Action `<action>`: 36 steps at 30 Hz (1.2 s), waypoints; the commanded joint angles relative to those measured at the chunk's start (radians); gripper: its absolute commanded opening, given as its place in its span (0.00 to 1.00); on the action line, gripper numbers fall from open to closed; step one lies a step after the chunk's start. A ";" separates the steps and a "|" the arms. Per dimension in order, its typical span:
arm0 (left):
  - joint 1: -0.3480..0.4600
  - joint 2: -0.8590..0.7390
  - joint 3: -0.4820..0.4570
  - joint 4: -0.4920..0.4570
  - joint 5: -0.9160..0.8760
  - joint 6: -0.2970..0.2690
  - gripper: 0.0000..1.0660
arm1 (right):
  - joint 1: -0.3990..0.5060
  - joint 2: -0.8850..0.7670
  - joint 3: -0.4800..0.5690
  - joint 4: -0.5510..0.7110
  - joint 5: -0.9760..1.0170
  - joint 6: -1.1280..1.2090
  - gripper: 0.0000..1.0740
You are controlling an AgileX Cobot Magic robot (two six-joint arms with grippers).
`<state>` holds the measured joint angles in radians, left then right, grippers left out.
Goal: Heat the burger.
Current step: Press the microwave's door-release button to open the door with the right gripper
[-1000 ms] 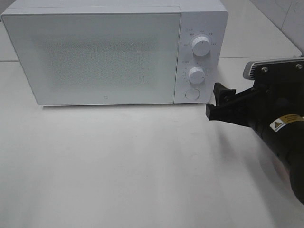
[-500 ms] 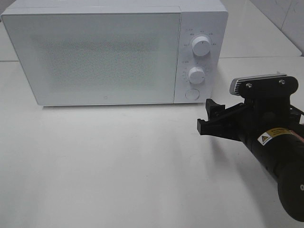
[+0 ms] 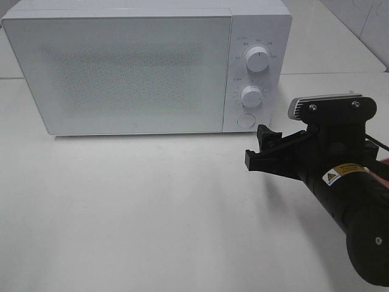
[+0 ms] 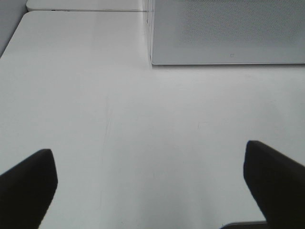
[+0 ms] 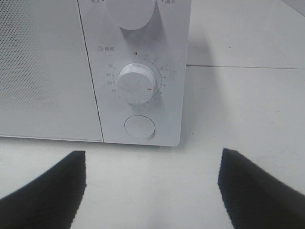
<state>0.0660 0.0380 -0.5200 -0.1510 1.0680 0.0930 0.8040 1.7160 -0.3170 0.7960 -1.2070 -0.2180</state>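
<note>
Pincer (image 4: 147, 149) spread wide over tbl (image 4: 95, 95), microwave (image 4: 228, 28) near.

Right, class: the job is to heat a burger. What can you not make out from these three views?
- Burger: in no view; the closed, frosted microwave door hides whatever is inside.
- Upper dial: right wrist view, cut off by the frame edge.
- Panel lettering: exterior high view, too small to read.
- Left claw: outside the exterior high view; the left wrist view shows only its fingertips.
</note>
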 commanded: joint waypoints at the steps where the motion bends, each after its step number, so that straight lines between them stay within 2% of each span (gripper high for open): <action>1: 0.004 0.000 0.003 -0.008 0.002 0.003 0.94 | 0.002 -0.005 -0.009 -0.001 -0.191 0.037 0.70; 5: 0.004 0.000 0.003 -0.008 0.002 0.003 0.94 | 0.002 -0.005 -0.009 -0.001 -0.187 0.119 0.70; 9: 0.004 0.000 0.003 -0.008 0.002 0.003 0.94 | 0.002 -0.005 -0.009 0.023 -0.182 0.300 0.70; 12: 0.004 0.000 0.003 -0.008 0.002 0.003 0.94 | 0.002 -0.005 -0.006 0.033 -0.176 0.491 0.70; 14: 0.004 0.000 0.003 -0.008 0.002 0.003 0.94 | 0.002 -0.005 -0.006 0.033 -0.171 0.536 0.70; 15: 0.004 0.000 0.003 -0.008 0.002 0.003 0.94 | 0.002 -0.005 -0.006 0.033 -0.152 0.648 0.70; 17: 0.004 0.000 0.003 -0.008 0.002 0.003 0.94 | 0.002 -0.005 -0.006 0.033 -0.146 0.695 0.70; 18: 0.004 0.000 0.003 -0.008 0.002 0.003 0.94 | 0.002 -0.005 -0.006 0.033 -0.129 0.826 0.69; 19: 0.004 0.000 0.003 -0.008 0.002 0.003 0.94 | 0.002 -0.005 -0.006 0.033 -0.129 0.826 0.69; 21: 0.004 0.000 0.003 -0.008 0.002 0.003 0.94 | 0.002 -0.005 -0.006 0.033 -0.103 1.028 0.65; 22: 0.004 0.000 0.003 -0.008 0.002 0.003 0.94 | 0.002 -0.005 -0.006 0.033 -0.103 1.028 0.65; 24: 0.004 0.000 0.003 -0.008 0.002 0.003 0.94 | 0.002 -0.005 -0.006 0.033 -0.076 1.220 0.58; 26: 0.004 0.000 0.003 -0.008 0.002 0.003 0.94 | 0.002 -0.005 -0.006 0.033 -0.066 1.287 0.56; 27: 0.004 0.000 0.003 -0.008 0.002 0.003 0.94 | 0.002 -0.002 -0.006 0.033 -0.042 1.410 0.49; 28: 0.004 0.000 0.003 -0.008 0.002 0.003 0.94 | 0.002 -0.002 -0.006 0.033 -0.042 1.410 0.49; 29: 0.004 0.000 0.003 -0.008 0.002 0.003 0.94 | 0.002 -0.002 -0.006 0.033 -0.012 1.496 0.41; 30: 0.004 0.000 0.003 -0.008 0.002 0.003 0.94 | 0.002 -0.002 -0.006 0.034 0.002 1.532 0.37; 31: 0.004 0.000 0.003 -0.008 0.002 0.003 0.94 | 0.002 -0.002 -0.006 0.034 0.002 1.532 0.37; 32: 0.004 0.000 0.003 -0.008 0.002 0.003 0.94 | 0.002 -0.002 -0.006 0.041 0.016 1.572 0.27; 33: 0.004 0.000 0.003 -0.008 0.002 0.003 0.94 | 0.002 -0.002 -0.006 0.041 0.016 1.572 0.27; 34: 0.004 0.000 0.003 -0.008 0.002 0.003 0.94 | 0.002 -0.002 -0.006 0.052 0.030 1.584 0.19; 36: 0.004 0.000 0.003 -0.008 0.002 0.003 0.94 | 0.002 -0.002 -0.006 0.061 0.030 1.584 0.15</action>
<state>0.0660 0.0380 -0.5200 -0.1510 1.0680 0.0930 0.8040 1.7160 -0.3170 0.8550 -1.1810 1.3530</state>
